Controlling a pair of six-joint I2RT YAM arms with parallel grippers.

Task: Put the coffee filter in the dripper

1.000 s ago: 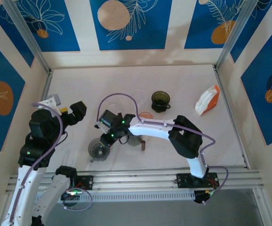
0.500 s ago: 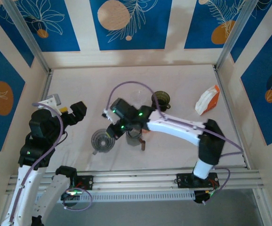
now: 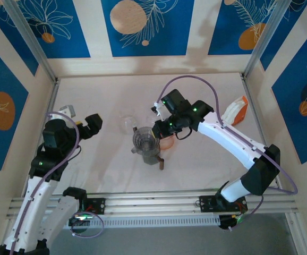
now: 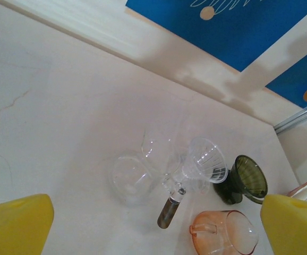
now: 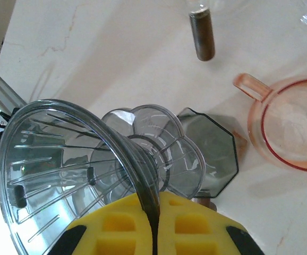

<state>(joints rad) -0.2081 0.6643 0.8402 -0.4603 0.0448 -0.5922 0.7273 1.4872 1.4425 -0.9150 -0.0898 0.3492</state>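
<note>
Risk: the tabletop is crowded with glassware. The right jaws are clenched on only the thin rim of the clear dripper, which is upright over a dark octagonal piece; can't tell if they touch. A pinch that thin could slip or twist, dropping the dripper onto the pink jug just right of it or the brown handle on the near side. If set down tilted, it won't seat a filter. Left jaws are released wide, holding nothing, at the left. The coffee filter pack, orange and white, lies far right by the wall, well apart from both jaws, with the right jaws nearer; no filter in the dripper yet
</note>
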